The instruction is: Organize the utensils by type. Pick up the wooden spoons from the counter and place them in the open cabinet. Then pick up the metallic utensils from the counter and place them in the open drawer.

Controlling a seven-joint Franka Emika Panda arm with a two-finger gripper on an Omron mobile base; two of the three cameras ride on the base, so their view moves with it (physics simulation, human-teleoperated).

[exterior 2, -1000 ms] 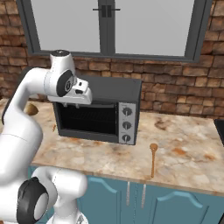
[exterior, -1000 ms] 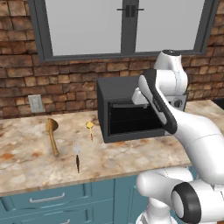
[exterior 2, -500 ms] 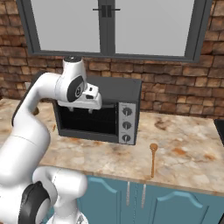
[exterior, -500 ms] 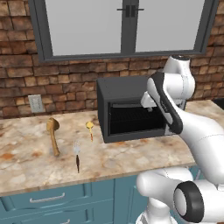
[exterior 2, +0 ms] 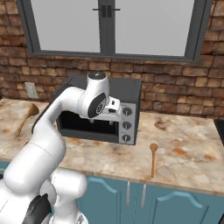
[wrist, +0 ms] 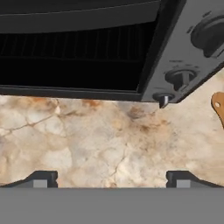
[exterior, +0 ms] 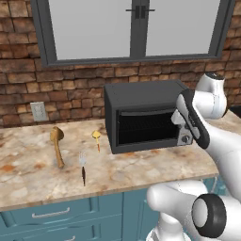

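A black toaster oven point(exterior: 143, 115) stands just ahead of the pincer, its three knobs point(exterior 2: 126, 125) on the right side. Behind it runs a brick wall point(exterior: 70, 87) with a grey-framed window point(exterior 2: 107, 26); a wall outlet point(exterior: 38, 111) sits far left.

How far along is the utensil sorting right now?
Nothing looks put away. One wooden spoon, the gold spoon and the dark-handled utensil lie left of the toaster oven; the other wooden spoon lies to its right. The end effector is open and empty above bare counter.
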